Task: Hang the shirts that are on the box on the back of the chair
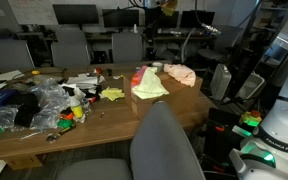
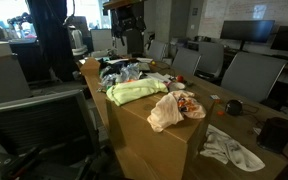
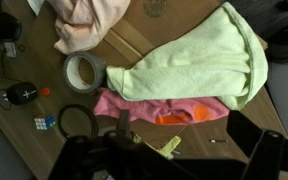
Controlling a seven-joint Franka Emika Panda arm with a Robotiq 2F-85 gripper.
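Box [image 2: 144, 150] holds shirts [image 2: 134, 92]; hand [image 3: 174, 155] seemingly spread.

The tool [image 3: 172, 152] looks black, perhaps matte plastic.

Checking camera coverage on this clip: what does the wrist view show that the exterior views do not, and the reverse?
Only the wrist view: a small multicoloured cube beside the shirts; I cannot make it out in the exterior views.
Only the exterior views: a clutter pile.
Both: the green shirt and the peach shirt, lying on the box.
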